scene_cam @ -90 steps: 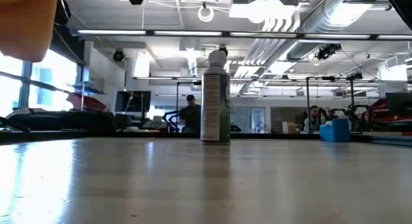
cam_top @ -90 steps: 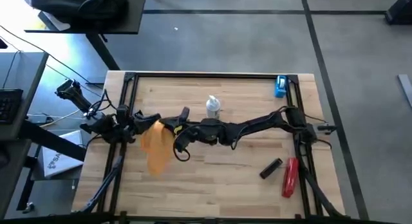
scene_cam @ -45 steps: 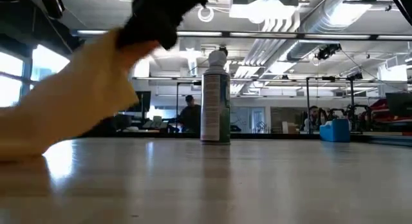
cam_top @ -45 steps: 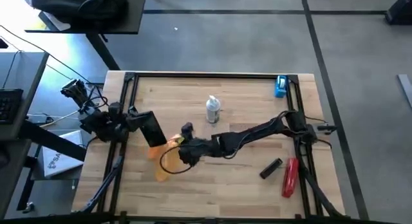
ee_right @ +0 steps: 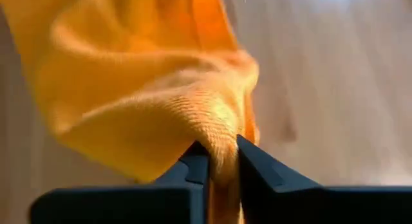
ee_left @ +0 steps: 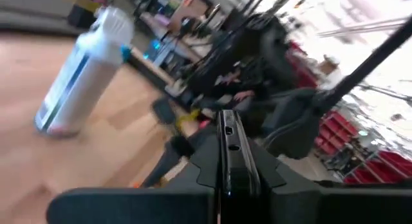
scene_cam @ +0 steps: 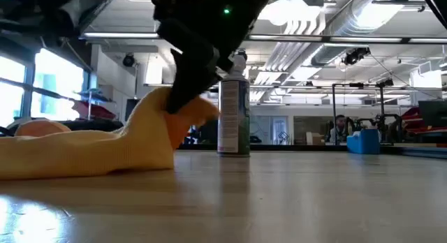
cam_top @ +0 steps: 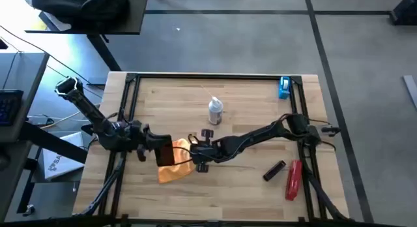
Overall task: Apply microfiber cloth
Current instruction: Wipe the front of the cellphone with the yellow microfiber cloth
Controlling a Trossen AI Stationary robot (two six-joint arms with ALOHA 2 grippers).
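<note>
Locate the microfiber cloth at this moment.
In the high view the microfiber cloth lies left of table centre, one fold pinched by the right gripper.

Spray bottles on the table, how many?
1. The spray bottle stands upright near the table's middle, toward the far edge, behind the microfiber cloth that the right gripper pinches. No other shows; the arms could hide something small.

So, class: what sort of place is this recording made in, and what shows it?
Probably a robotics lab or workshop: exposed ceiling ducts, other framed rigs behind, and a seated person at a workstation beyond the table.
</note>
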